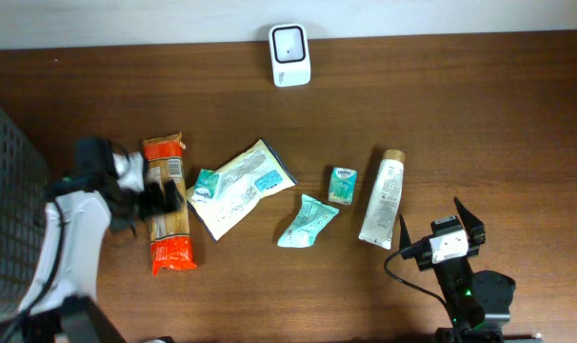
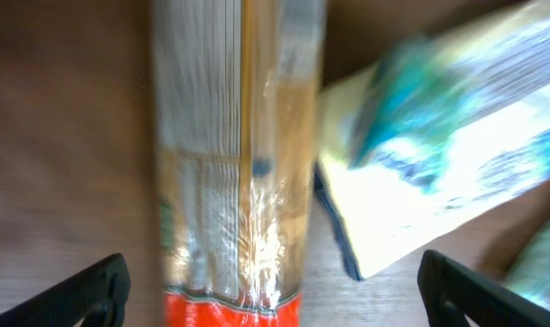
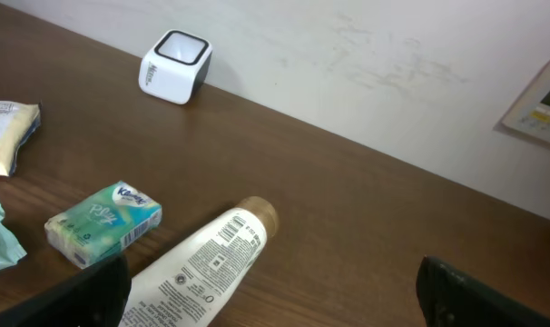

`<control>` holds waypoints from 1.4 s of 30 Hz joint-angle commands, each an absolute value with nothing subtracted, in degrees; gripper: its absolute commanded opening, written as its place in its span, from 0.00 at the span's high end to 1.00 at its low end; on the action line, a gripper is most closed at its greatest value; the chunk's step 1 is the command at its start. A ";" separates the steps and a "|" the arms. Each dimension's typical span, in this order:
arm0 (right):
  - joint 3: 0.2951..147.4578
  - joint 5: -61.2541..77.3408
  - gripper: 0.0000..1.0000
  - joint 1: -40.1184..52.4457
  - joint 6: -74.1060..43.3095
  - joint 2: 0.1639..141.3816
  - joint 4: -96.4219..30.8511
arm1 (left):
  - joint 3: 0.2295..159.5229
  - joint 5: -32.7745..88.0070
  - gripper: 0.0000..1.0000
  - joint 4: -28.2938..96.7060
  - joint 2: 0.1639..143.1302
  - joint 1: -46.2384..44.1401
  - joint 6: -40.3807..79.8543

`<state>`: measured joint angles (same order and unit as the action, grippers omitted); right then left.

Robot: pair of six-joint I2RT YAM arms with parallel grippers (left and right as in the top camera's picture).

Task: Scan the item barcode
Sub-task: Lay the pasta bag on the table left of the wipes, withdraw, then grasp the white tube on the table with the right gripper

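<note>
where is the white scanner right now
In the overhead view the white scanner sits at the far edge of the table, centre, beyond the lotion tube and tissue pack.

From overhead, looks straight down on the whole counter from well above, taking in the white scanner at the far edge and every item laid out. From the left wrist, points steeply down at very close range, filling the frame with a blurred pasta pack, also caught toward the left of the overhead view. From the right wrist, faces low across the counter toward the wall, sharing the scanner, the tube and the tissue pack with the overhead view.
</note>
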<state>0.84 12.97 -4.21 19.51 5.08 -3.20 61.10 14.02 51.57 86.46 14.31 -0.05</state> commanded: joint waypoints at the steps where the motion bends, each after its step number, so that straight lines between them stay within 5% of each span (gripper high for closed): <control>1: 0.32 12.88 0.01 -4.54 19.25 4.78 -3.20 | 78.26 9.23 0.01 56.90 79.88 16.93 -4.84; 4: 0.32 12.88 0.01 -4.54 19.25 4.78 -3.20 | 88.84 -6.11 0.01 57.56 75.79 19.25 -4.84; 11: 0.32 12.88 0.01 -4.54 19.25 4.78 -3.20 | 89.12 -18.02 0.01 61.76 73.32 19.68 -4.84; 27: 0.38 20.58 0.01 -4.54 19.44 4.78 4.93 | 89.12 -17.98 0.01 61.84 73.32 19.66 -4.84; 31: 3.92 23.66 0.01 -4.58 11.51 6.33 4.21 | 89.12 -17.98 0.01 61.84 73.32 19.68 -4.84; 35: 17.98 29.89 0.01 -4.58 11.51 17.21 -3.60 | 89.12 -17.98 0.01 61.84 73.32 19.66 -4.84; 42: 53.80 35.27 0.01 -4.58 11.53 48.56 -38.33 | 89.12 -17.98 0.01 61.84 73.32 19.68 -4.84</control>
<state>45.01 32.51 -4.36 11.92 41.19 -31.31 88.84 -17.43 61.73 73.43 19.44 -3.92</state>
